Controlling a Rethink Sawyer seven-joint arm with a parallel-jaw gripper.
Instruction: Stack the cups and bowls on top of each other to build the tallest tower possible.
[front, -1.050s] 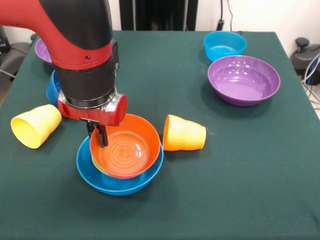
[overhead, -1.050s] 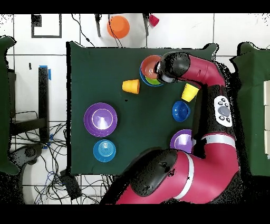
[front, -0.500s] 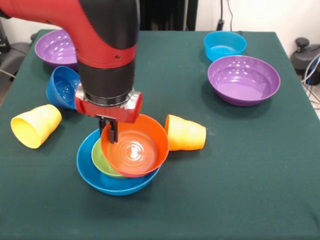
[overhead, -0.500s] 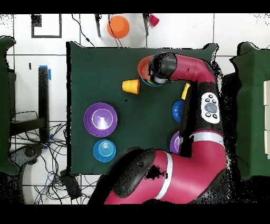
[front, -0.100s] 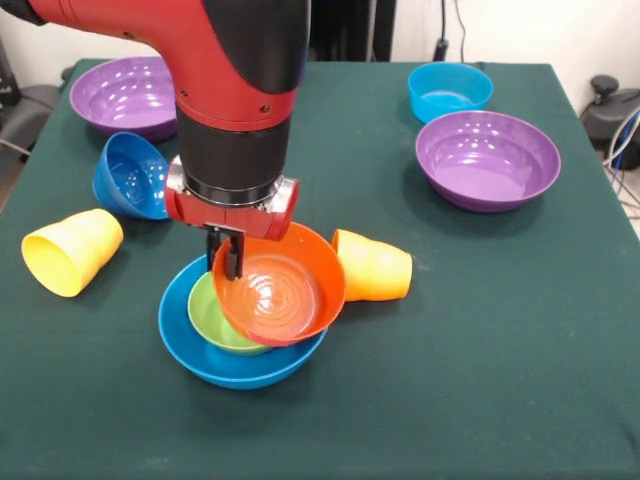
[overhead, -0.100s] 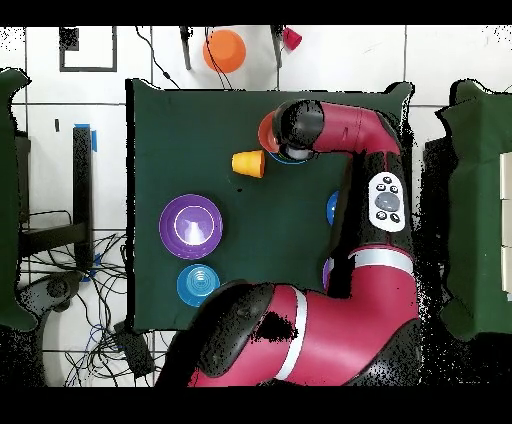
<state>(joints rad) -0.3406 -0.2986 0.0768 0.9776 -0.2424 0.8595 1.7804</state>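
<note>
Desk (front, -0.100s: 480, 380) green cloth. Large blue bowl (front, -0.100s: 215, 362) near front, green bowl (front, -0.100s: 215, 318) nested inside. Orange bowl (front, -0.100s: 285, 295) tilted, lifted over both, rim pinched in claw (front, -0.100s: 226, 258), claw closed on it. Orange cup (front, -0.100s: 372, 267) on side just beside orange bowl.

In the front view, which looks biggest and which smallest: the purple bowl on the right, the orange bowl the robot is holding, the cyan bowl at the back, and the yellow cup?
1. Purple bowl, the widest.
2. Orange bowl, though it sits nearer the camera, which flatters it.
3. Yellow cup, then cyan bowl, which looks smallest; the bowl is farther away.
</note>
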